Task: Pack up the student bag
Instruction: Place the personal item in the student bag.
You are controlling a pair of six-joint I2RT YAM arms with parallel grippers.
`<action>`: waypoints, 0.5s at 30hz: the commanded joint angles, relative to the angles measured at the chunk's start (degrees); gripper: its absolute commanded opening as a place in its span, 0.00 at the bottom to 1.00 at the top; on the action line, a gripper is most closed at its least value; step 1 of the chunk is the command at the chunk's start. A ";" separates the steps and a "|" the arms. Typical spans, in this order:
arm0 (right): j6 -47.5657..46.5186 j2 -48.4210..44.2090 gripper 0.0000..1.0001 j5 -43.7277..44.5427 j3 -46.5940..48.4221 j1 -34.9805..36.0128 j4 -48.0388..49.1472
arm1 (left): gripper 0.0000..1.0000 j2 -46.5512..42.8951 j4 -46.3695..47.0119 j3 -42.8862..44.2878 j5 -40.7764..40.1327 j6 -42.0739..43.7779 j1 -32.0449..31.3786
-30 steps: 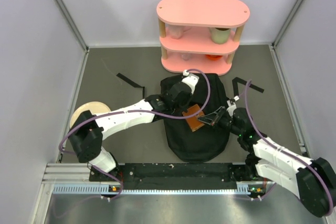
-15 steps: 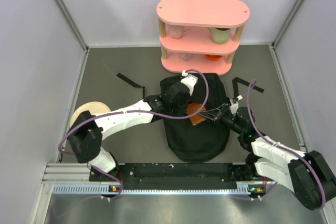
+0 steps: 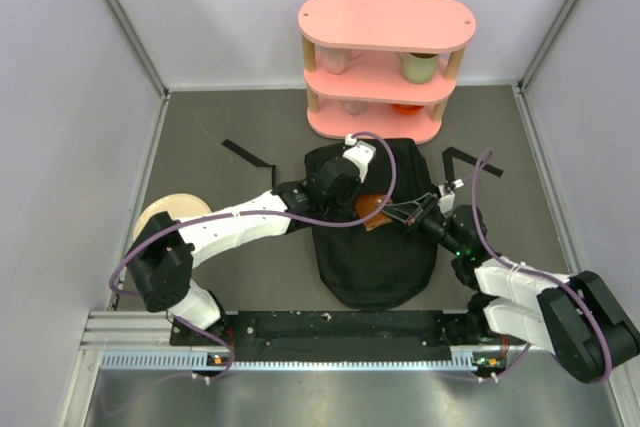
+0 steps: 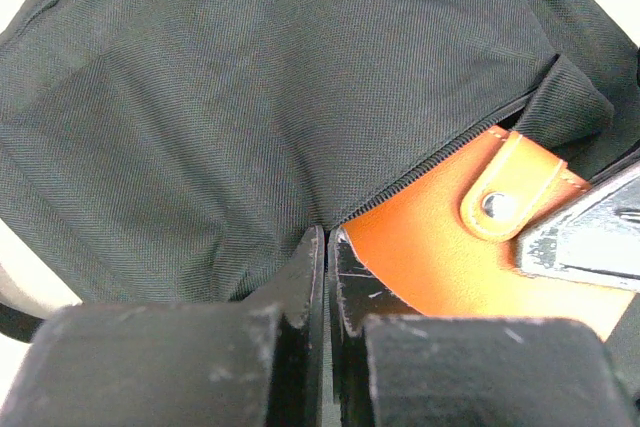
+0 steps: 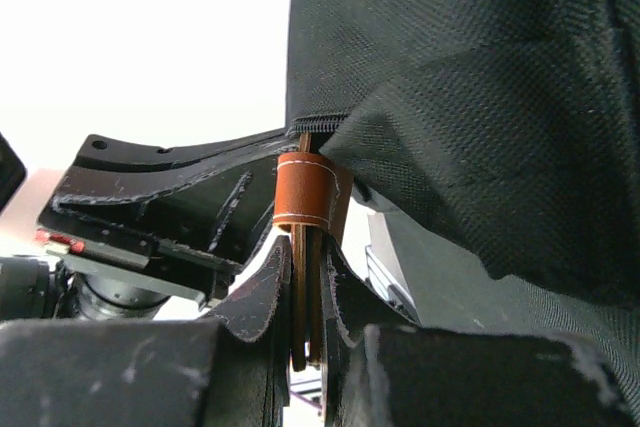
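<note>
The black student bag (image 3: 375, 247) lies in the middle of the table, its zip opening facing the right arm. My left gripper (image 4: 326, 237) is shut on the cloth edge by the zipper (image 4: 430, 162) and holds the opening lifted; in the top view it sits at the bag's top (image 3: 352, 199). My right gripper (image 5: 307, 247) is shut on an orange-brown leather wallet (image 5: 300, 197) with a snap strap (image 4: 500, 202). The wallet (image 3: 372, 205) is partly under the bag's flap (image 5: 470, 97). One right finger (image 4: 585, 237) shows beside it.
A pink three-tier shelf (image 3: 385, 67) with a green cup (image 3: 421, 67) and small items stands right behind the bag. A pale round disc (image 3: 165, 215) lies at the left by the left arm. Black straps (image 3: 250, 155) (image 3: 468, 161) trail on both sides. Walls close in the table.
My right gripper has carried the wallet up and toward the shelf, from lying on the bag to sliding in under the lifted flap. The left arm has hardly moved.
</note>
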 commanded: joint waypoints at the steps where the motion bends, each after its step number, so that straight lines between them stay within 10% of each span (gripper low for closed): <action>1: -1.73 -6.76 0.00 6.15 1.85 -1.49 2.46 | 0.00 -2.02 -0.56 -0.02 1.10 -0.92 -0.63; 10: -7.60 -15.04 0.00 12.74 2.64 -2.02 -13.19 | 0.00 -2.64 -0.04 0.69 1.53 -0.49 -0.63; 15: -5.79 -5.12 0.00 10.74 2.82 -1.93 -3.83 | 0.00 -3.08 0.49 1.12 3.65 -1.01 -0.63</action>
